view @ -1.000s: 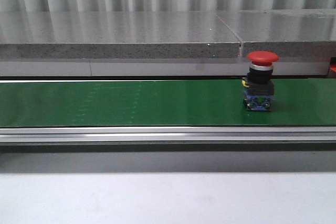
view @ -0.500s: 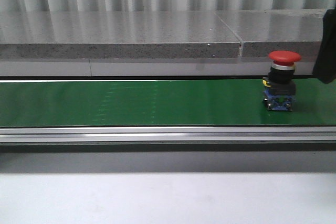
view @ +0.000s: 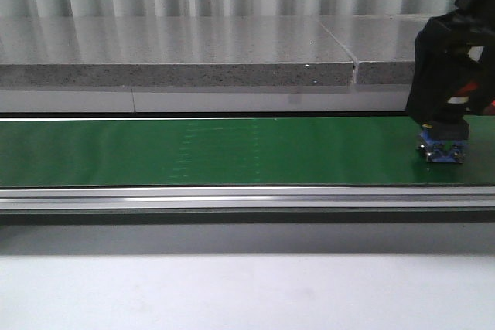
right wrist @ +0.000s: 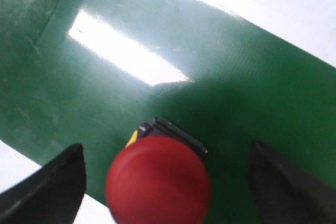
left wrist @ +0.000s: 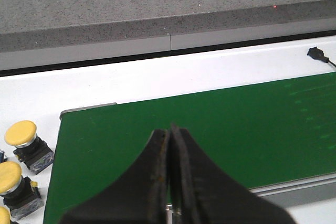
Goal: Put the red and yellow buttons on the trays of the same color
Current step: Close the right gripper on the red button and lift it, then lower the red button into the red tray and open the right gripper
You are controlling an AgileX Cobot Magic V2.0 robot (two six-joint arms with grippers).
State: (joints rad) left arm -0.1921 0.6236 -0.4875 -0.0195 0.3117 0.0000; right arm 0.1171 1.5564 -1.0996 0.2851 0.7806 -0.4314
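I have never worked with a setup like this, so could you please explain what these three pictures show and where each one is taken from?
This is a two-armed robot sorting push buttons. The front picture looks forward over a green belt; at its right end the dark right gripper has come down over a red button, of which the blue base, the black body and part of the red cap show there. The right wrist picture looks down from that arm: the red button's cap sits between two open fingers, not yet squeezed. The left wrist picture shows the left gripper closed and holding nothing above the belt, with yellow buttons standing on the white table beside it.
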